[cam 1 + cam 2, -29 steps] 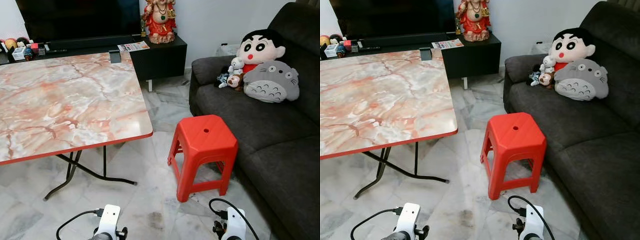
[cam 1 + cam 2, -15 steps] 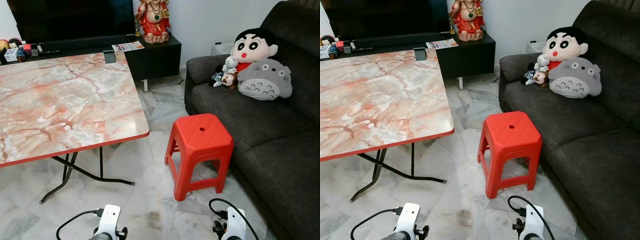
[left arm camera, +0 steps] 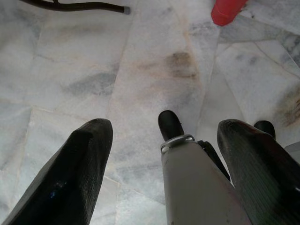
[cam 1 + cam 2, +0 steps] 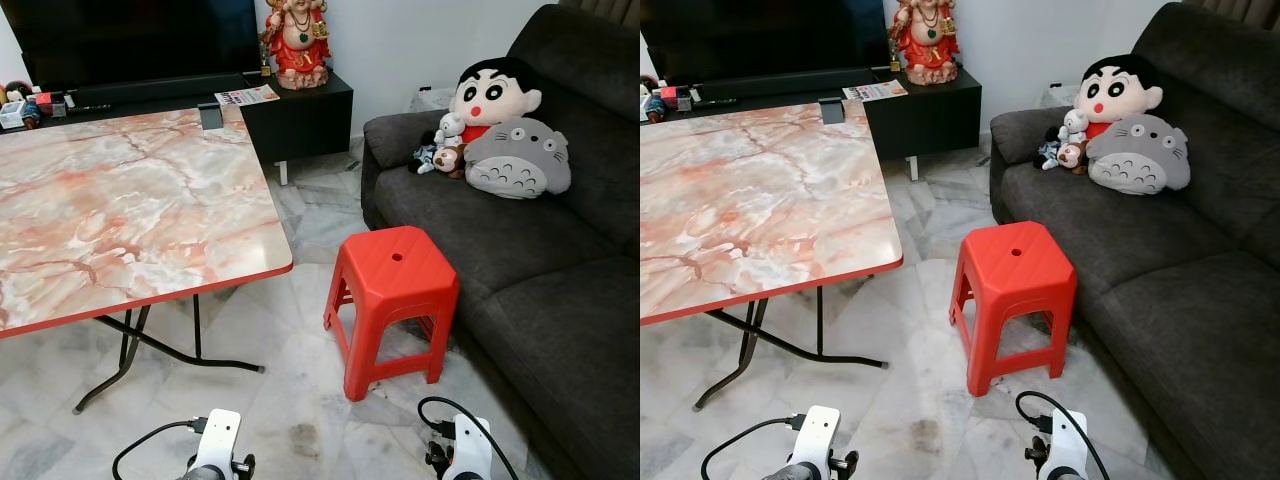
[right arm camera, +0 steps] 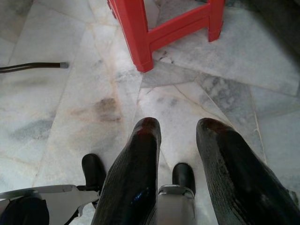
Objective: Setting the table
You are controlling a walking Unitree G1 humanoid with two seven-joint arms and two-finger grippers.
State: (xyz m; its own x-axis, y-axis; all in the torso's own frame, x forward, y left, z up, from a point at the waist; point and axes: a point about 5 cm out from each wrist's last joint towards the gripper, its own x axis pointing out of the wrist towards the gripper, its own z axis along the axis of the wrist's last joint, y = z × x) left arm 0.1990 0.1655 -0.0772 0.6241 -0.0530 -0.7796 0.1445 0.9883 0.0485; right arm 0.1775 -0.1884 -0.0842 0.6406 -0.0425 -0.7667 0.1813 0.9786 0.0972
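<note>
Left eye view shows our marble counter [image 4: 120, 210] with no plates or cups on it yet, so we judge the setting has not begun. Our left gripper [image 3: 159, 154] hangs low over the floor [image 3: 140, 70], its fingers spread wide. Our right gripper [image 5: 176, 154] hangs low too, a little apart, holding nothing. The red stool [image 4: 395, 280] looks slightly further left than before, because we moved.

White wrists [image 4: 219, 443], black cables [image 4: 148, 444], black fingers [image 5: 133, 178]
</note>
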